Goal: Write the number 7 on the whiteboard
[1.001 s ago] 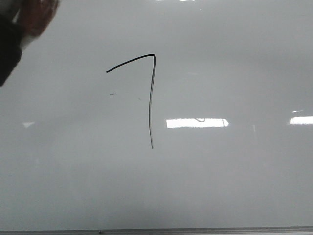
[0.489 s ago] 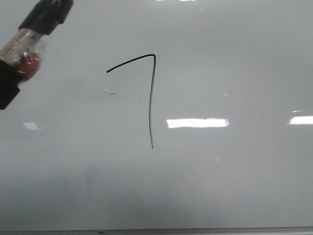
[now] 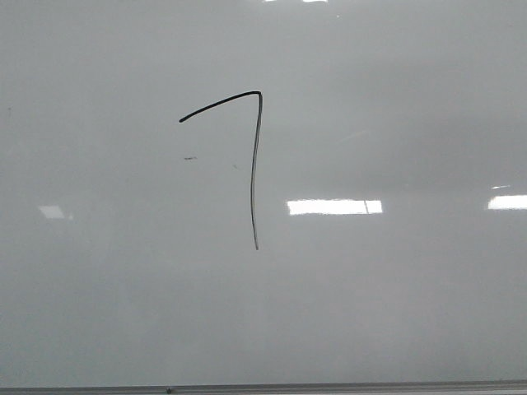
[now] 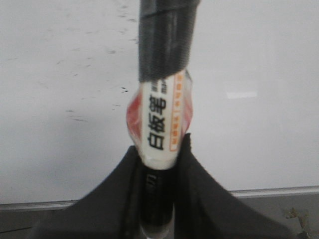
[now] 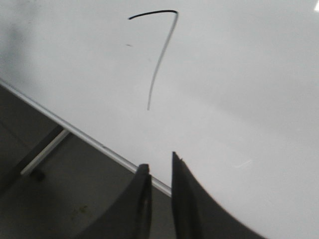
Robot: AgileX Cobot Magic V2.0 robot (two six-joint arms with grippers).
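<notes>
Front view: the 7 (image 3: 251,156) stands finished, centre-left on the whiteboard (image 3: 412,313), no arm near it. Left wrist view: the left gripper (image 4: 159,154) pinches a marker (image 4: 162,99), its black cap end pointing up. Right wrist view: the right gripper (image 5: 158,172) hangs below the 7 near the whiteboard's edge, fingers nearly together, holding nothing. A stray marker touch could smear the 7.
</notes>
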